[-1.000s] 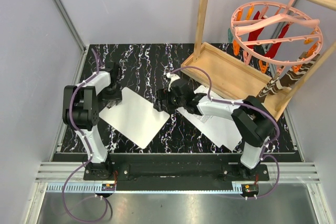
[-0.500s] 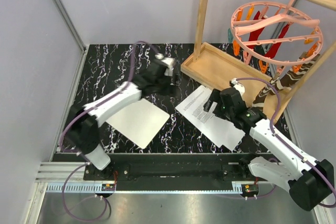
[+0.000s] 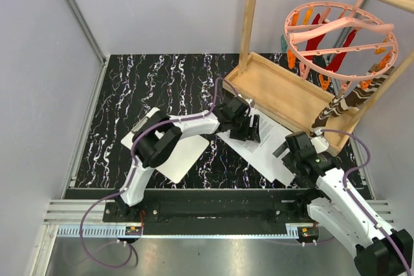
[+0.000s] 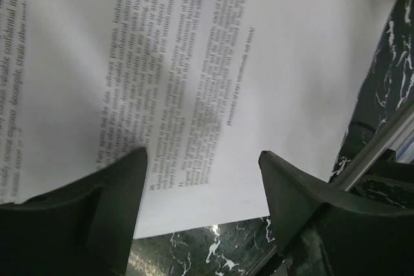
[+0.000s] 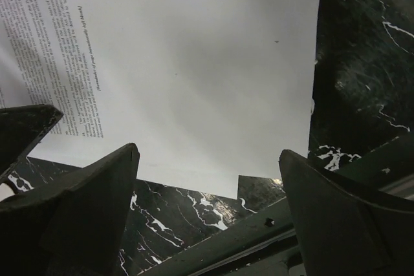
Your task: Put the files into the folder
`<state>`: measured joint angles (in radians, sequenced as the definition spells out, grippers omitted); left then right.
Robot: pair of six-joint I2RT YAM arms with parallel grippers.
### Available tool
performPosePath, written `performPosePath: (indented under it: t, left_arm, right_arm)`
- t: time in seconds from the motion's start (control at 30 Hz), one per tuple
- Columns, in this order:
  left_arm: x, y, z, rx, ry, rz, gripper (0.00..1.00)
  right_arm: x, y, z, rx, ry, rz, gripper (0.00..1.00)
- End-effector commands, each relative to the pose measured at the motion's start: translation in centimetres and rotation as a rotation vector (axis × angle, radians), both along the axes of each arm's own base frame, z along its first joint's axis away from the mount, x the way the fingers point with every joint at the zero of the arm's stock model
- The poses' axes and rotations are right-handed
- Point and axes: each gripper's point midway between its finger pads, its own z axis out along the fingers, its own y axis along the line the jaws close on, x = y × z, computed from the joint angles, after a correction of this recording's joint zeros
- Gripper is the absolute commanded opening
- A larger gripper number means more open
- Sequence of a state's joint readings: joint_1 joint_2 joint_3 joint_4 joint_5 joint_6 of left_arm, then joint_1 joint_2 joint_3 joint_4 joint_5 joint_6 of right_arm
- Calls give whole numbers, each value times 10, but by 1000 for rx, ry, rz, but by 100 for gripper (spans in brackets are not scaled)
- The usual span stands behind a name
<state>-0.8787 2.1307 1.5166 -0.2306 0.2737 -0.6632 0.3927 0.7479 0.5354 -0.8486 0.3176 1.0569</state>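
The files (image 3: 262, 153) are white printed sheets lying flat on the black marbled table, right of centre. My left gripper (image 3: 250, 128) reaches across and hovers open over their far left part. In the left wrist view its jaws (image 4: 202, 159) stand wide apart above the printed text (image 4: 194, 95), holding nothing. My right gripper (image 3: 285, 149) is open over the sheets' near right end. In the right wrist view (image 5: 208, 156) the blank part of a sheet (image 5: 194, 63) lies beyond its fingertips. The folder (image 3: 186, 156), a plain white board, lies left of centre, partly under my left arm.
A shallow wooden tray (image 3: 284, 92) stands at the back right, just beyond the sheets. A wooden rack post (image 3: 250, 17) rises beside it. A pink round clip hanger (image 3: 339, 33) and a striped cloth (image 3: 349, 105) hang at the far right.
My left gripper has swung from the table's left side to the right and nearer, over the sheets. My right gripper has drawn back toward the near right end of the sheets.
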Motion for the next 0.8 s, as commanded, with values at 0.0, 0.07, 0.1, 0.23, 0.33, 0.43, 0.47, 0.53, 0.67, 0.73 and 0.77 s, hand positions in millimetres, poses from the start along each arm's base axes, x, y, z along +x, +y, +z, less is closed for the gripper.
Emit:
performPosePath:
  t: [0.0, 0.07, 0.1, 0.23, 0.33, 0.43, 0.47, 0.53, 0.67, 0.73, 0.77]
  left_arm:
    - [8, 10, -16, 21, 84, 105, 74]
    - [7, 30, -27, 57, 96, 128, 74]
    - [13, 42, -31, 67, 102, 152, 74]
    - [20, 71, -43, 92, 118, 173, 74]
    - [23, 86, -45, 111, 117, 183, 74]
    - [22, 93, -46, 112, 135, 188, 74]
    - [22, 94, -47, 114, 135, 190, 74]
    - [22, 92, -46, 106, 141, 188, 74]
    - [21, 87, -42, 79, 161, 193, 74]
    - [20, 86, -42, 75, 166, 194, 74]
    - [21, 87, -41, 75, 164, 196, 74]
  right_arm:
    - [-5, -16, 1, 10, -8, -155, 100]
    - [-5, -20, 1, -2, 9, -174, 100]
    - [-4, -22, -1, -11, 17, -180, 100]
    - [1, -23, -6, -49, 53, -165, 100]
    - [1, -23, -10, -56, 70, -155, 100]
    - [-3, -9, -22, 5, 107, -115, 100]
    - [-6, -3, -26, 36, 124, -107, 100]
    - [-4, 4, -32, 71, 122, -90, 100]
    - [-4, 22, -35, 140, 155, -30, 100]
    - [-7, 27, -37, 161, 184, -11, 99]
    - [-8, 30, -38, 175, 196, -5, 100]
